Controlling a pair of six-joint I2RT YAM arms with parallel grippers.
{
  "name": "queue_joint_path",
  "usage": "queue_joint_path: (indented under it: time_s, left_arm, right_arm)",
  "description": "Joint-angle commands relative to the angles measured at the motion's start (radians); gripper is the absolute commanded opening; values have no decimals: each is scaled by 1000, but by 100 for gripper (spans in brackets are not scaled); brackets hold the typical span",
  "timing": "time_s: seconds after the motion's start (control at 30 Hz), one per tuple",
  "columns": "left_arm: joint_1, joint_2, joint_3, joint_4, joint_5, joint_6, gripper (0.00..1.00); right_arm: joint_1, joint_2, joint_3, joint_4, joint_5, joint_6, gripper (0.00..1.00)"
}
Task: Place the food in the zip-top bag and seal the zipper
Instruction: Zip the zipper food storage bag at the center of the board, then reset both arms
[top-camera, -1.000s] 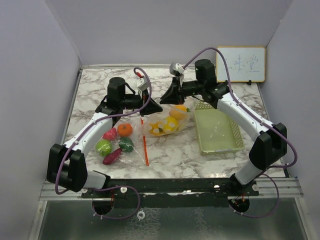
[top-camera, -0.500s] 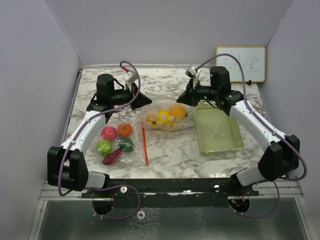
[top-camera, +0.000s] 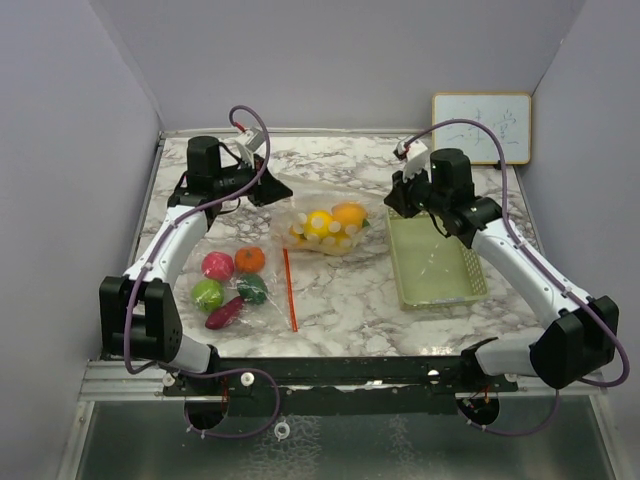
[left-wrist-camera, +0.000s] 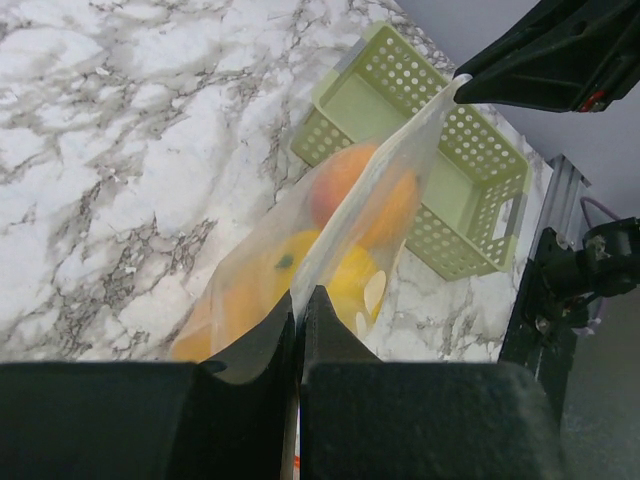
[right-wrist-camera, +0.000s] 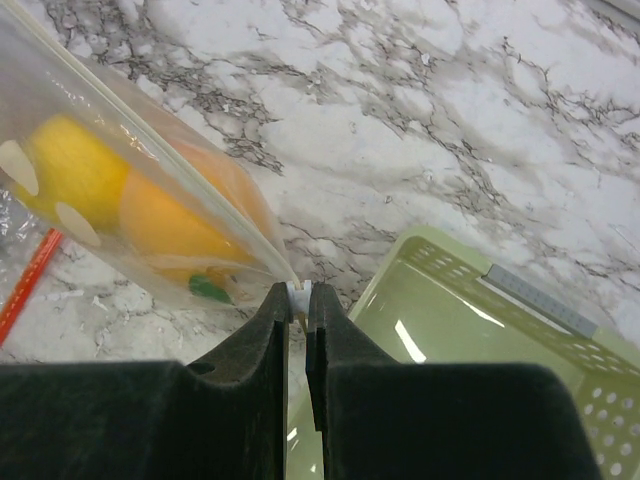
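Pincers both stood shut on the bag (top-camera: 325, 232), left pincer (left-wrist-camera: 298, 300) pinching one top corner, right pincer (right-wrist-camera: 297, 290) the opposite; food (right-wrist-camera: 150, 215) lay inside between them, basket (top-camera: 437, 262) beside the right.

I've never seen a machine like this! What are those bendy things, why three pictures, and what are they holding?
Those are two robot arms with pinching fingers. One picture looks down from above; the other two come from cameras on each wrist. The left gripper and right gripper are each pinched shut on one end of a clear plastic zip-top bag, stretching it between them. Inside are glossy yellow and orange toy foods. On the marble table lie more toy foods, pink-red, orange, green, dark green and purple, a thin red strip, and a pale green mesh plastic basket. A small whiteboard leans behind.
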Motion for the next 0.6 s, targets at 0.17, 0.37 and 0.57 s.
queue_joint_path:
  time_s: [0.17,0.37,0.57]
  left_arm:
    - [89,56,65,-71,-68,-91,0]
    - [89,120,181,-239,-240,-132,74]
    - [89,132,204,-315,-506,-219,99]
  right_arm:
    - [-25,-27,16,-34,152,57,17]
    - [-25,20,133,1,36,130,95]
    - [-25,72,207,16,-17,172,100]
